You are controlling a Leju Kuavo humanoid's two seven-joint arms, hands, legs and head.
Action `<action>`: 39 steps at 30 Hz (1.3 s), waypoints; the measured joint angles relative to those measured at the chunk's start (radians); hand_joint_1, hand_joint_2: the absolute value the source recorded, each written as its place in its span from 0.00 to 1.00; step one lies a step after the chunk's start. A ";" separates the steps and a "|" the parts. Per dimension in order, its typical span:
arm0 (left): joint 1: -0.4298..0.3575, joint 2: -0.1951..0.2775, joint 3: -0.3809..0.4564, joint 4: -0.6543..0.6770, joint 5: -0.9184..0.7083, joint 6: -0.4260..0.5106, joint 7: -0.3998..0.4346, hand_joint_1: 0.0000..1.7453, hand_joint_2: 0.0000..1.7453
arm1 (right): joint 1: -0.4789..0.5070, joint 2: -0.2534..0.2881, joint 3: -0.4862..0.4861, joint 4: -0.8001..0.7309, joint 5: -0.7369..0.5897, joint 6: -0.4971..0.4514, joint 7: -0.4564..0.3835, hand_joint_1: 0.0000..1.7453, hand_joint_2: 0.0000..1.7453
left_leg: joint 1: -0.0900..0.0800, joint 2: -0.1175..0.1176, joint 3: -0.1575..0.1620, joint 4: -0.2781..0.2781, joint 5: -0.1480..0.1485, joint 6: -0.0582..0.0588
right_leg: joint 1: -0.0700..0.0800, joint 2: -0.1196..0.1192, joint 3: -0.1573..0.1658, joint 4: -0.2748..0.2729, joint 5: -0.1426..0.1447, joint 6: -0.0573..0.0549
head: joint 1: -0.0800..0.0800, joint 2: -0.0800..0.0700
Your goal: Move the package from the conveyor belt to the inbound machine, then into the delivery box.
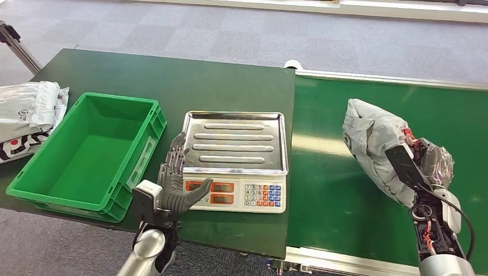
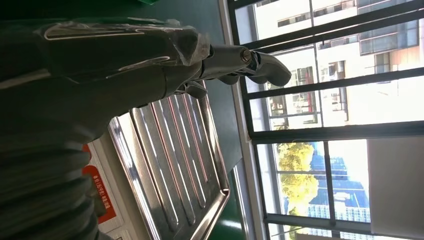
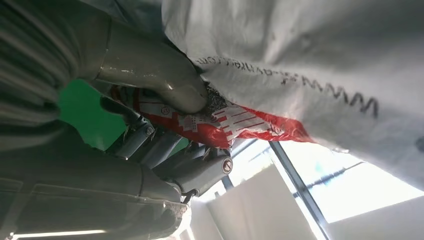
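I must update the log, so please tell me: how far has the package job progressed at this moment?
Done: the right robot hand grips the grey package, held above the conveyor belt. In hand: carrying it toward the scale, whose tray is bare. Left: weighing it, then putting it into the empty green box. The left robot hand is open beside the scale.

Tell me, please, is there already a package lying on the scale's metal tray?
No, the scale's metal tray is bare, and the grey package is over the conveyor belt in the right hand.

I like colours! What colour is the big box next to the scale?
The box is bright green, best seen in the head view.
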 joint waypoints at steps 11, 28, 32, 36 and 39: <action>-0.004 -0.003 0.001 0.000 0.029 0.032 -0.033 0.00 1.00 | 0.126 0.036 0.008 -0.229 -0.033 -0.138 -0.049 1.00 1.00 | 0.000 0.000 0.000 0.000 0.000 0.000 | 0.000 0.000 -0.001 0.000 0.000 0.000 | 0.000 0.000; -0.028 -0.014 -0.004 -0.032 0.095 0.165 -0.102 0.00 1.00 | 0.089 0.054 0.213 -0.365 0.160 -0.305 -0.059 1.00 1.00 | 0.000 0.001 0.000 0.000 0.001 0.000 | 0.000 0.000 -0.001 0.000 0.000 0.000 | 0.000 0.000; -0.034 -0.017 -0.005 -0.031 0.098 0.165 -0.105 0.00 1.00 | 0.061 0.054 0.255 -0.359 0.187 -0.305 -0.057 1.00 1.00 | 0.000 0.001 -0.001 0.000 0.001 0.000 | 0.000 0.000 -0.001 0.000 0.000 0.000 | 0.000 0.000; -0.044 -0.019 -0.006 -0.026 0.105 0.164 -0.107 0.00 1.00 | 0.001 0.059 0.330 -0.311 0.260 -0.305 -0.055 1.00 1.00 | 0.000 0.002 -0.001 0.000 0.001 0.000 | 0.000 0.002 -0.002 0.000 0.001 -0.001 | 0.000 0.000; -0.050 -0.020 -0.007 -0.022 0.109 0.161 -0.107 0.00 1.00 | -0.041 0.071 0.384 -0.266 0.303 -0.305 -0.046 1.00 1.00 | 0.000 0.001 -0.001 0.000 0.001 0.000 | 0.000 0.001 -0.002 0.000 0.001 -0.001 | 0.000 0.000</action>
